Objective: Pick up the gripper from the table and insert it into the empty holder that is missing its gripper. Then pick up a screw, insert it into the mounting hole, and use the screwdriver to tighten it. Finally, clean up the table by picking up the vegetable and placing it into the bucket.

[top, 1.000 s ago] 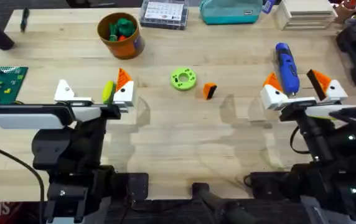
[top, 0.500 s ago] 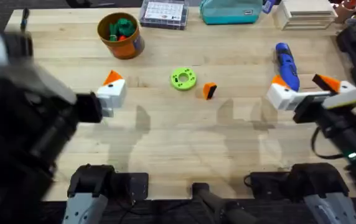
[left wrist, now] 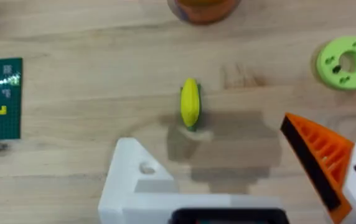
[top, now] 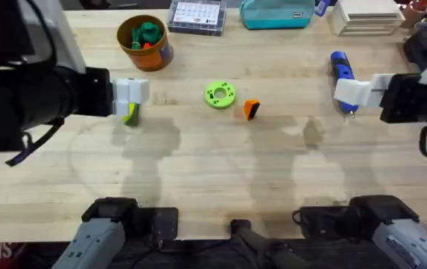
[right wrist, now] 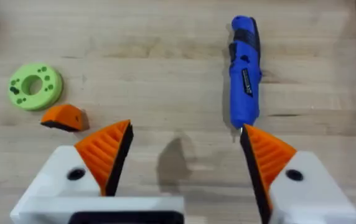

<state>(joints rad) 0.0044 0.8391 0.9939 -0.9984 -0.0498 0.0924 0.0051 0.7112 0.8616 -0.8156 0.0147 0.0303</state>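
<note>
The small orange wedge [top: 251, 109] lies loose on the table next to a green ring disc [top: 219, 95]; it also shows in the right wrist view [right wrist: 63, 117]. My left gripper [left wrist: 206, 134] is open and hangs over the yellow-green vegetable [left wrist: 190, 102]. One of its fingers is a bare white holder [left wrist: 137, 180] with no pad; the other carries an orange pad [left wrist: 318, 155]. From overhead, the left gripper [top: 131, 93] sits just above the vegetable [top: 130, 113]. My right gripper [right wrist: 186, 127] is open and empty, near the tip of the blue screwdriver [right wrist: 243, 74]. The orange bucket [top: 145, 42] stands at the back left.
A teal pouch [top: 277, 13], a clear parts box [top: 196, 16] and white boxes [top: 366, 15] line the back edge. A green board [left wrist: 0, 102] lies at the far left. The left arm looms large and dark over the table's left side.
Both arms have risen and tipped their grippers downward. The left arm now looms close under the camera with its gripper over the vegetable. The right gripper shifted right, beside the screwdriver.
</note>
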